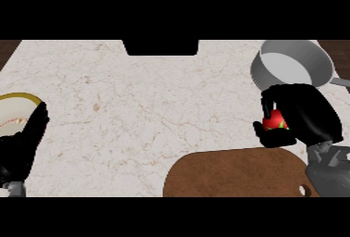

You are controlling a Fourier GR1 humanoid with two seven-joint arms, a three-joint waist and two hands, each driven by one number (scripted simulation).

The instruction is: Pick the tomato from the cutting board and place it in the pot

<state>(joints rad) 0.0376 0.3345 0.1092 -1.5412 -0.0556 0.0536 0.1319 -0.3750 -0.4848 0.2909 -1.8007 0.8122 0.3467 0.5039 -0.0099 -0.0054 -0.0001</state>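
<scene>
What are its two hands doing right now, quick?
Right hand: fingers curled round the red tomato, held between the cutting board and the pot.
Left hand: open, resting at the left edge, holding nothing.

The robot's right hand (304, 118) is a bulky matte black shape with thick, rounded black fingers (273, 138) and no visible markings, joined at its lower end to a dark grey forearm (328, 173) of angular, blocky metal-looking segments. The left hand (24, 143) is the same flat black, long and narrow in outline, with slim fingers tapering to a blunt tip. At its base shows a small piece of light grey wrist (14, 187).
</scene>
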